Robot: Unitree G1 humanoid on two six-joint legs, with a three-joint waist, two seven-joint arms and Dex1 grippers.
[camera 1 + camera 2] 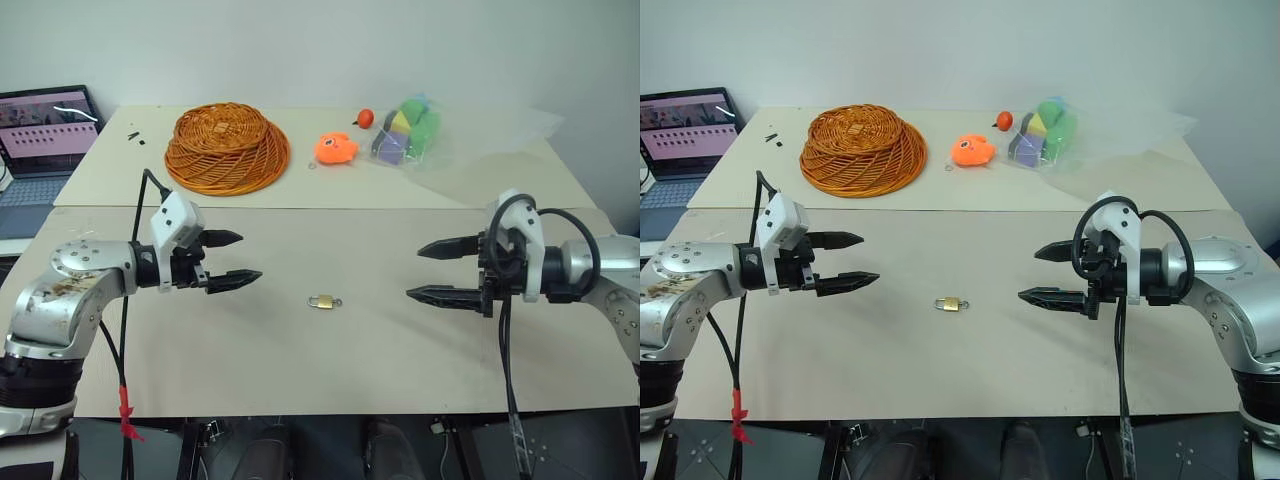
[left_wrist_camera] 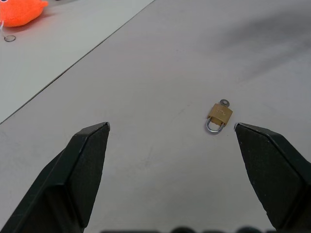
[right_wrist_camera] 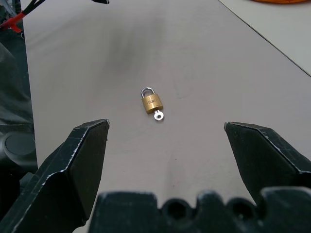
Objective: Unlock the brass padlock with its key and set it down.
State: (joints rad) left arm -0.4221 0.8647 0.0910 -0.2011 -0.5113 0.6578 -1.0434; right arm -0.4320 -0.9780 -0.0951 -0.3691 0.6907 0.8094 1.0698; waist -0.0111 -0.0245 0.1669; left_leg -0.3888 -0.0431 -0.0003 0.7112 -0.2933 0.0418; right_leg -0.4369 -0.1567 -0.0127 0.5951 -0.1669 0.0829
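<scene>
Left hand (image 1: 232, 261) and right hand (image 1: 440, 270) I hold spread, flanking the brass padlock (image 1: 321, 301) on the counter (image 1: 300, 350).

Both arms are silver metal, the left arm (image 1: 60, 290) scuffed and rust-flecked. Each ends in a white wrist block and a gripper of two black, pointed fingers. Black cables loop off both; red tape binds the left cable (image 1: 124, 405).

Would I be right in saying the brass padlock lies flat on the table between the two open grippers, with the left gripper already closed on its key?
Not quite: the left gripper is open and apart from the brass padlock, as the left wrist view shows. The key sits in the lock, untouched. The rest holds: the right gripper is open too.
</scene>
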